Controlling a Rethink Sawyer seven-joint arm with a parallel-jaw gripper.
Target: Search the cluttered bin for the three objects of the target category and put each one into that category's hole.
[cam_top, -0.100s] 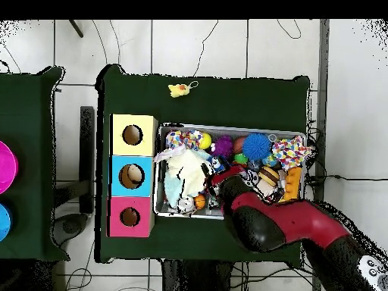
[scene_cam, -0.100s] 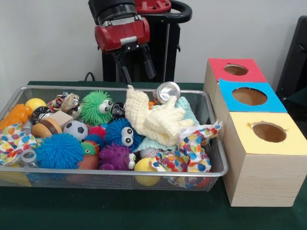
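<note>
While hand (scene_cam, -0.100s: 136, 71) hovers, bin (scene_cam, -0.100s: 217, 158) below.

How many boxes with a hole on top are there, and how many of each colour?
red box: 1
blue box: 1
yellow box: 1
Total: 3 boxes, standing in a row beside the wire bin of toys.

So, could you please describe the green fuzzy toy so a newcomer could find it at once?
Start at the wire mesh bin left of the three boxes. Along its far side, beside the pale yellow knitted cloth, sits the green spiky ball. Unlike the blue spiky balls, it is bright green with two bulging eyes.
</note>
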